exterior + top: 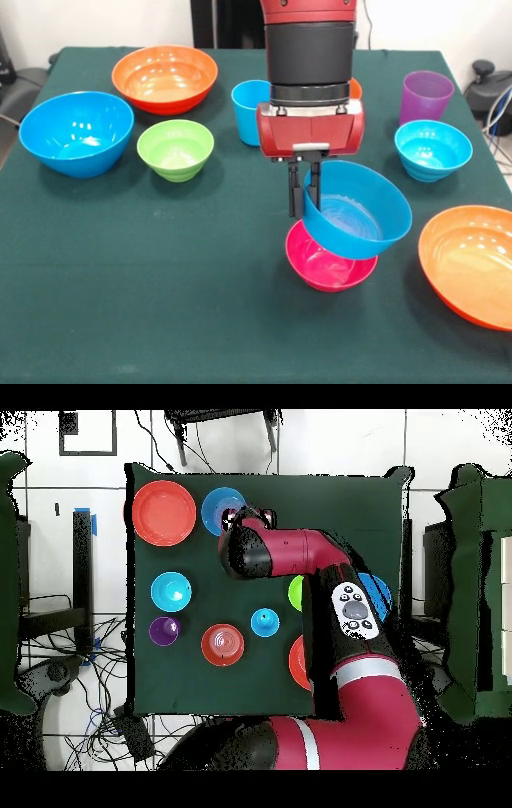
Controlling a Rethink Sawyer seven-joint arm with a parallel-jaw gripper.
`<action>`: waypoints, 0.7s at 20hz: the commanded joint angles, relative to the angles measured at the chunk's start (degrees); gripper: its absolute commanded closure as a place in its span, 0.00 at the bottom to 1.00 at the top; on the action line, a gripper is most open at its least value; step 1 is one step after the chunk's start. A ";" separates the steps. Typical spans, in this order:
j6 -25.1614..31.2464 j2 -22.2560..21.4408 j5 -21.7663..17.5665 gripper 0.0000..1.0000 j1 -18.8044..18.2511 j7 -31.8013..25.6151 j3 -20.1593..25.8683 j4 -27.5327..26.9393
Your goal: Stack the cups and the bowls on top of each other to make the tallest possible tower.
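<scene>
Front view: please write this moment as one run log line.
gripper: shut on blue bowl rim | blue bowl: tilted, above pink bowl | tower: not yet built | purple cup: untouched

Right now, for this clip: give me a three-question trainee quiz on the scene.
1. True or false: the gripper holds a blue bowl by its rim.
2. What lies directly under the tilted blue bowl?
A. green bowl
B. pink bowl
C. purple cup
3. Fill in: the blue cup stands ____ on the table, not stacked.

Key: 1 true; 2 B; 3 upright.
</scene>
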 commanded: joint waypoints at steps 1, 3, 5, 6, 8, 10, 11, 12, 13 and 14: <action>4.77 2.17 -4.28 1.00 0.34 -4.34 4.06 -2.00; 3.73 3.01 -4.56 1.00 0.67 -3.84 3.74 -2.32; 2.89 3.66 -4.72 1.00 0.86 -3.44 3.58 -2.53; 2.57 3.81 -4.81 1.00 0.90 -3.35 3.54 -2.57; 2.31 4.00 -4.85 1.00 1.00 -3.17 3.43 -2.68; 2.16 4.06 -4.88 1.00 1.04 -3.11 3.36 -2.77; 2.08 4.08 -4.89 1.00 1.09 -3.05 3.26 -2.82; 2.12 4.20 -4.90 1.00 1.15 -3.05 3.22 -2.95; 1.95 4.38 -4.96 1.00 1.08 -3.10 3.27 -3.04; 1.85 4.56 -5.01 1.00 1.03 -3.14 3.31 -3.17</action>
